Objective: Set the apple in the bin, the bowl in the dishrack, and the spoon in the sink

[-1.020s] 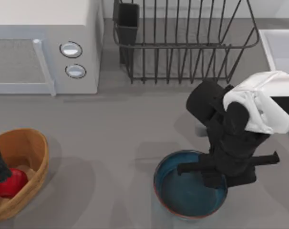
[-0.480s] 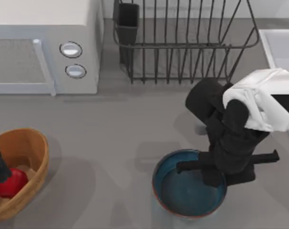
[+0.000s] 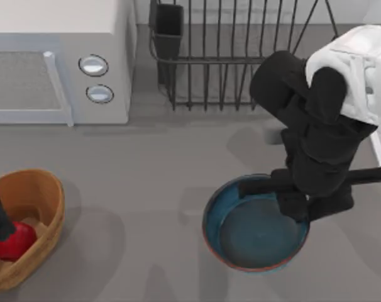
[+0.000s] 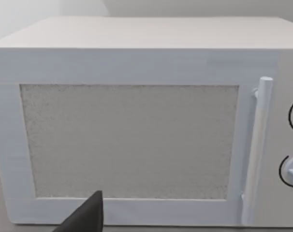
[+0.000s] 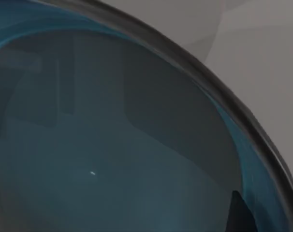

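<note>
The right gripper (image 3: 295, 202) hides part of the bowl (image 3: 253, 236) rim; the bin (image 3: 43, 195) runs off the edge.

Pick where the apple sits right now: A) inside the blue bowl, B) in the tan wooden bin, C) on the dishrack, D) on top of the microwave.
B: the top view shows the apple lying inside the bin at the table's left, far from the bowl.
</note>
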